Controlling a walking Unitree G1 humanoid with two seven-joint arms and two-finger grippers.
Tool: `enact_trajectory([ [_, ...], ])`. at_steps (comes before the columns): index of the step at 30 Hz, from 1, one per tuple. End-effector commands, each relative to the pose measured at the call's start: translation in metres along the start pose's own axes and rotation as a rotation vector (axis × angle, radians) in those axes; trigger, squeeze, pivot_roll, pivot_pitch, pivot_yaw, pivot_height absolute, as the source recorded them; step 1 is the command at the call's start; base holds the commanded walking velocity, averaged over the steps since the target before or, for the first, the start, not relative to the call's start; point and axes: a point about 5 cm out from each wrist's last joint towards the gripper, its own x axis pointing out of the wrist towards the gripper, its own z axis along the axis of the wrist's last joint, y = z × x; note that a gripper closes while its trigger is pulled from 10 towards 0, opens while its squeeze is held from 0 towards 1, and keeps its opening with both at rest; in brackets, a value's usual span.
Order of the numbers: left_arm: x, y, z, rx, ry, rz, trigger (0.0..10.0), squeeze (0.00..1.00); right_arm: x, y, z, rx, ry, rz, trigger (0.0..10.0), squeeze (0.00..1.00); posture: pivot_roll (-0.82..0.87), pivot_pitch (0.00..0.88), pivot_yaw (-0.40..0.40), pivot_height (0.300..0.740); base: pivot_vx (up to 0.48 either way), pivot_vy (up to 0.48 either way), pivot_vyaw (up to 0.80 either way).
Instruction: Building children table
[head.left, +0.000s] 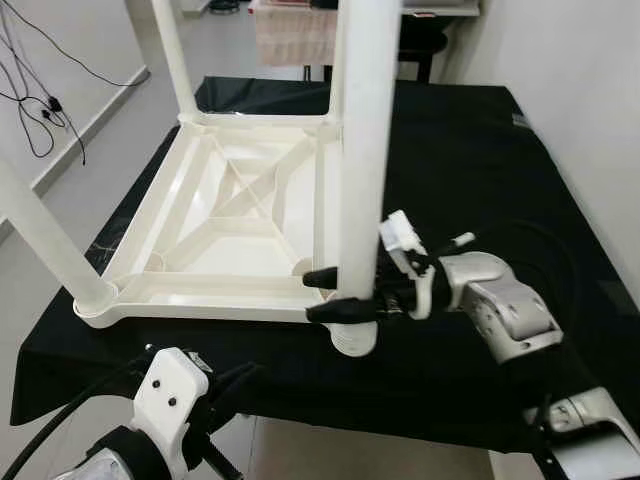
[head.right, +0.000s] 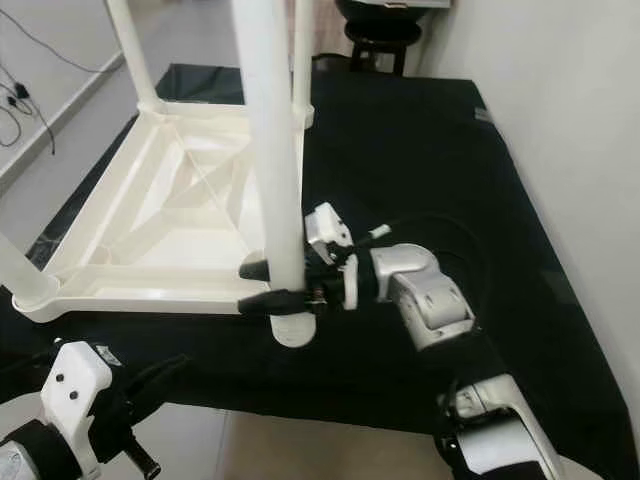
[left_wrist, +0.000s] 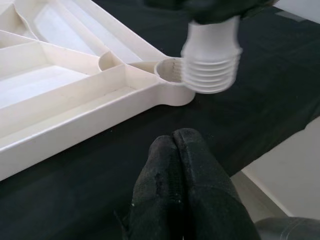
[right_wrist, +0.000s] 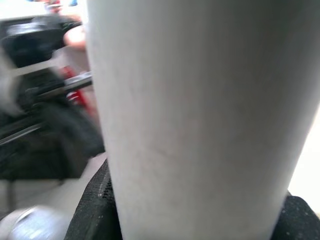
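Overhead, the upturned white tabletop (head.left: 230, 215) lies on the black desk (head.left: 470, 150), three legs already standing; the right gripper (head.left: 335, 295) clamps a fourth leg (head.left: 362, 150) upright beside the near corner socket (left_wrist: 169, 70). Left wrist view: left gripper (left_wrist: 175, 150), fingers pressed together, near the desk's edge, facing the leg's threaded end.

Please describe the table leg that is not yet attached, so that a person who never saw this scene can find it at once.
On the black-covered table lies a white children's tabletop, upside down, with legs standing in its corners. At its near right corner, the right gripper holds one white leg upright. Unlike the others, its threaded end hangs just beside the empty socket, not inside it.
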Motion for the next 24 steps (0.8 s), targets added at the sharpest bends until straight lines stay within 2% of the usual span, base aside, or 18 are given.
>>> enact_trajectory([
  [1,-0.004,-0.002,0.0,-0.005,0.022,-0.015,10.0,0.0,0.001,-0.006,0.008,-0.036,-0.041,-0.058,10.0,0.0,0.14,0.217,-0.009,0.74,0.0,0.0,0.0],
  [13,-0.008,-0.005,0.002,-0.024,0.024,-0.029,10.0,0.0,0.001,-0.016,0.009,-0.07,-0.075,-0.15,10.0,0.0,0.15,0.246,0.0,0.74,0.0,0.0,0.0],
  [17,-0.012,-0.006,0.004,-0.031,0.031,-0.028,10.0,0.0,0.001,-0.015,-0.004,-0.116,0.021,-0.16,10.0,0.0,0.15,0.259,0.01,0.74,0.0,0.0,0.0],
  [21,-0.013,-0.006,0.004,-0.036,0.034,-0.03,10.0,0.0,-0.001,-0.015,-0.007,-0.12,0.047,-0.159,10.0,0.0,0.15,0.264,0.015,0.74,0.0,0.0,0.0],
  [24,-0.014,-0.006,0.004,-0.042,0.037,-0.035,10.0,0.0,-0.004,-0.009,-0.011,-0.109,0.077,-0.112,10.0,0.0,0.15,0.27,0.018,0.74,0.0,0.0,0.0],
])
